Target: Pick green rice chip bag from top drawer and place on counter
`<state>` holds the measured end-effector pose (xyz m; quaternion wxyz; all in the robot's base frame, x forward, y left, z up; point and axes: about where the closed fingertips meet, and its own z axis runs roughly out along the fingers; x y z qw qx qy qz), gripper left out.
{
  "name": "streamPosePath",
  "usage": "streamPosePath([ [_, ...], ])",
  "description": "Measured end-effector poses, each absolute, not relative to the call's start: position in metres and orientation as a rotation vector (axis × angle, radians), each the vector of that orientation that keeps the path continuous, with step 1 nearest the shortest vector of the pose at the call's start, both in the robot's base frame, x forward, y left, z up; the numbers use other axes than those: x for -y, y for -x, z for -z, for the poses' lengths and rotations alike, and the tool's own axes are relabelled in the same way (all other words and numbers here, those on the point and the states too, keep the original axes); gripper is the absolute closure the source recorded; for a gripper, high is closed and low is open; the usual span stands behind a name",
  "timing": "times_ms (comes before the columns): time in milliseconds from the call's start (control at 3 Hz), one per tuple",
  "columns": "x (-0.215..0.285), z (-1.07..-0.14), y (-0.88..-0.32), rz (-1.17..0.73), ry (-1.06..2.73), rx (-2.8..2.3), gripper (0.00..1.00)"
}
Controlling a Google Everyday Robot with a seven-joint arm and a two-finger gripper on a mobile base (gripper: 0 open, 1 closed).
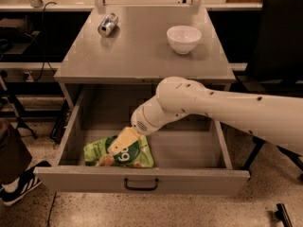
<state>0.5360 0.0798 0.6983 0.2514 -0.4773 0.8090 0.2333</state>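
The green rice chip bag point(98, 152) lies flat in the front left part of the open top drawer point(189, 148), its dark-green round label facing up. My gripper point(121, 141), pale yellow at the tip of the white arm, reaches down into the drawer from the right. It sits right over the bag's middle and covers part of the label. I cannot see whether it touches the bag. The grey counter point(142, 51) is above the drawer.
A silver can point(108, 24) lies on its side at the counter's back left. A white bowl point(183, 38) stands at its back right. The drawer front carries a black handle point(141, 185). A person's shoe point(19, 186) is on the floor at left, a black chair point(279, 41) at right.
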Motion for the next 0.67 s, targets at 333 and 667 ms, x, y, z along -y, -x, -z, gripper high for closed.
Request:
streamPosePath([
  [333,-0.082,-0.694,-0.540,-0.644,1.245,-2.188,0.00],
  [667,-0.096,-0.684,-0.551,-0.633,1.231,-2.148,0.00],
])
